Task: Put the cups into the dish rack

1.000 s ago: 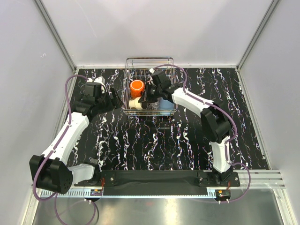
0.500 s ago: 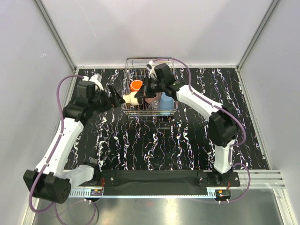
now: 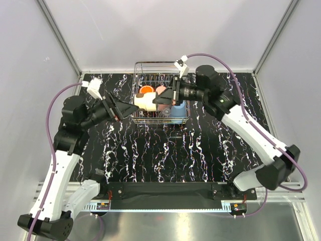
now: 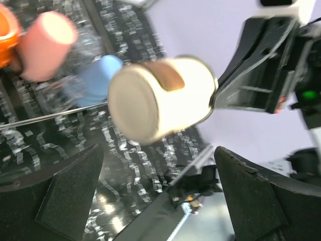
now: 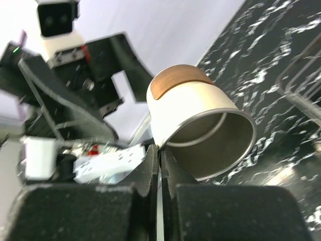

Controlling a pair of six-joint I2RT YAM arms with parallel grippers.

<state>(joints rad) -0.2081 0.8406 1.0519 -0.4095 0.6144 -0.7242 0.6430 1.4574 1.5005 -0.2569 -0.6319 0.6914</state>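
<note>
The step in hand is passing one cup from the right gripper to the left. The right gripper (image 3: pixel 159 99) has its two fingers pressed together on the rim of the beige cup (image 3: pixel 144 101). It pinches just the thin metal edge and nothing more. The cup hangs in the air on its side, with its open mouth turned toward the right gripper. From above it sits over the near left corner of the rack, and it does not touch the wires.

The left gripper (image 3: pixel 123 108) is spread wide. Its fingers stand on each side of the cup's closed end but do not touch it, so only the right arm holds the cup.

Some clear glassware and three cups are in the rack already: an orange mug (image 3: pixel 146 90), a pink tumbler (image 3: pixel 161 90) next to it, and a light blue cup (image 3: pixel 176 110) nearer the front. The space at the front left looks free.

The next move is probably to close the left gripper on the beige cup's closed end and then open the right one. The grip on the rim is small, so the cup could swing or slip — a slow, steady move seems best. It should also stay clear of the orange mug.

The beige cup has a plain brown patch (image 5: pixel 180 80) on its side. No words, brand or label can be read anywhere.
</note>
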